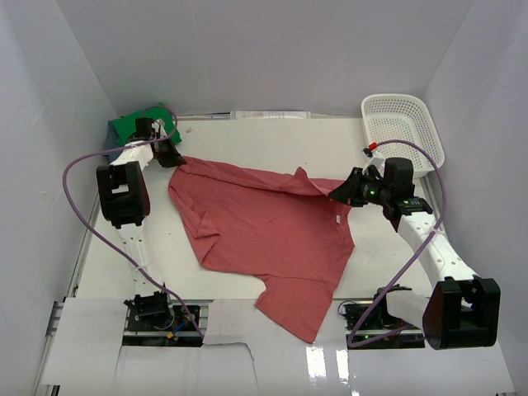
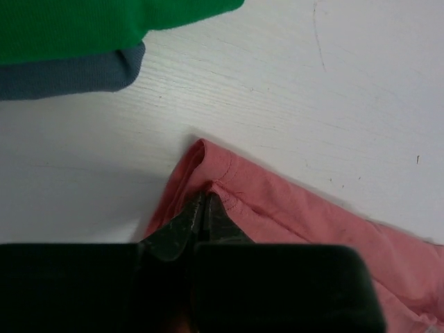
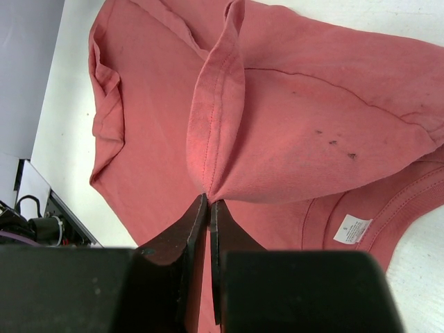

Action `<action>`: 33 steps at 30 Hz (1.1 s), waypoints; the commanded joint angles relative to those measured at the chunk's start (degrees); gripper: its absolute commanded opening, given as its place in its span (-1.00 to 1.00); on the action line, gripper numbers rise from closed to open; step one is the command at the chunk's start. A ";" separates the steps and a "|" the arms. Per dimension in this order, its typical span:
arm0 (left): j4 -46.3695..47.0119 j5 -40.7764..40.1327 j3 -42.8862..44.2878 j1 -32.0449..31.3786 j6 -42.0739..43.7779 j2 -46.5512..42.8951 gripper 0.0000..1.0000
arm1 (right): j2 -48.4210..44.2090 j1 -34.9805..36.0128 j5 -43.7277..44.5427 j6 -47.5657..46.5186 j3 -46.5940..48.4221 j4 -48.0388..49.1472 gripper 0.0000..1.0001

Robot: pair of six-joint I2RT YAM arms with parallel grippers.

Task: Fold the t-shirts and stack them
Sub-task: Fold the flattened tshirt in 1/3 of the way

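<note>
Folding the red t-shirt, which is lying spread mid-frame on the table. Left jaws are pinching its corner at upper left; right jaws are clamping a raised pleat right of centre. Green t-shirt is sitting on the blue-grey t-shirt, upper-left corner. Next, I reckon: lifting both pinches in sync and laying the edge over evenly.

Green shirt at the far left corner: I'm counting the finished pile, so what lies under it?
Under the green shirt lies a blue-grey shirt, only its folded edge showing. The rest, and anything beneath, is covered.
</note>
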 commanded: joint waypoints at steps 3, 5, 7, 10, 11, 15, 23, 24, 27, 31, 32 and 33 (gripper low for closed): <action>-0.61 0.91 1.02 -0.45 0.43 -0.75 -0.99 | 0.31 0.15 -1.05 0.11 -0.85 2.38 -0.84; -0.61 1.00 1.11 -0.37 0.34 -0.93 -1.00 | 0.40 0.15 -1.22 0.11 -0.94 2.47 -0.85; -0.61 1.09 1.02 -0.45 0.08 -1.45 -1.00 | 0.49 0.15 -1.14 0.11 -0.94 2.47 -0.85; -0.35 1.26 0.67 -0.37 -0.10 -2.34 -1.00 | 0.49 0.15 -0.96 0.11 -0.94 2.47 -0.84; 0.00 1.26 0.49 -0.45 -0.19 -2.60 -1.00 | 0.58 0.24 -0.96 0.11 -0.94 2.47 -0.85; 0.71 1.70 -0.30 -0.37 -0.54 -4.18 -1.00 | 0.14 0.24 -0.87 0.11 -0.68 2.12 -0.85; 0.98 1.87 -0.48 -0.28 -0.01 -5.94 -1.00 | -0.30 0.24 -0.70 -0.06 -0.15 1.33 -0.85; 0.97 1.96 -0.48 -0.36 -0.01 -5.94 -1.00 | -0.22 0.24 -0.70 -0.06 -0.15 1.41 -0.85; 0.80 2.58 -0.48 -0.37 -0.01 -6.12 -1.00 | -0.30 0.24 -0.70 -0.15 -0.15 1.33 -0.85; 0.97 3.28 -0.65 -0.37 -0.45 -6.82 -1.00 | -0.13 0.24 -0.52 -0.15 -0.15 1.24 -0.85; 1.58 3.72 -0.74 -0.37 -0.45 -7.17 -1.00 | -0.13 0.24 -0.61 -0.24 -0.15 1.24 -0.85; 2.02 4.77 -1.00 -0.37 -0.36 -7.52 -1.00 | -0.13 0.24 -0.70 -0.24 -0.15 1.41 -0.85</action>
